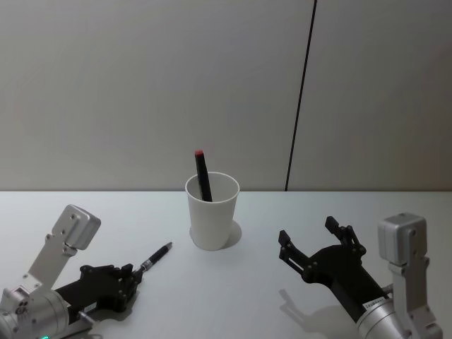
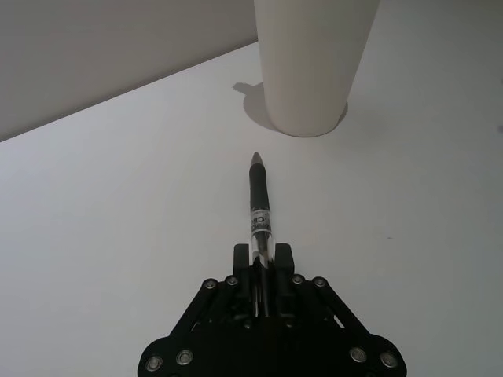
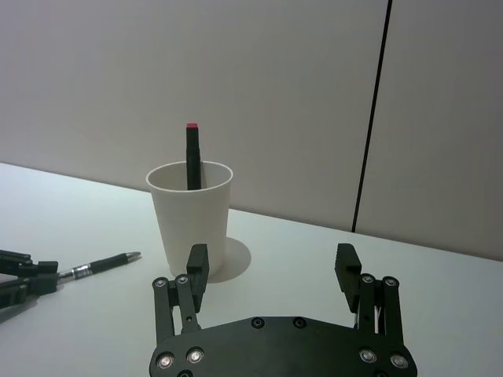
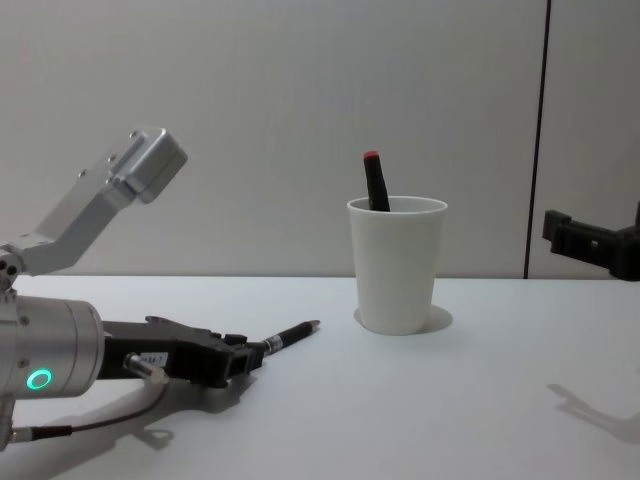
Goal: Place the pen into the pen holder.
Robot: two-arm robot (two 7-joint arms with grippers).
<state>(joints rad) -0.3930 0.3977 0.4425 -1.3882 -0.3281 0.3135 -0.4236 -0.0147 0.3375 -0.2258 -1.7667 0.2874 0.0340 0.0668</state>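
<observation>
The left hand (image 1: 131,274) sits low over the counter (image 1: 233,296), left of the pen holder (image 1: 212,212) and nearer the robot. Its fingers are clamped on the rear end of the pen (image 1: 157,256). The pen juts forward from the hand, its tip aimed at the pen holder's base, with a stretch of counter between them. A dark red-capped pen (image 1: 203,173) leans inside the pen holder, standing above its rim. The right hand (image 1: 308,233) hovers to the right of the pen holder, fingers spread apart, gripping nothing.
</observation>
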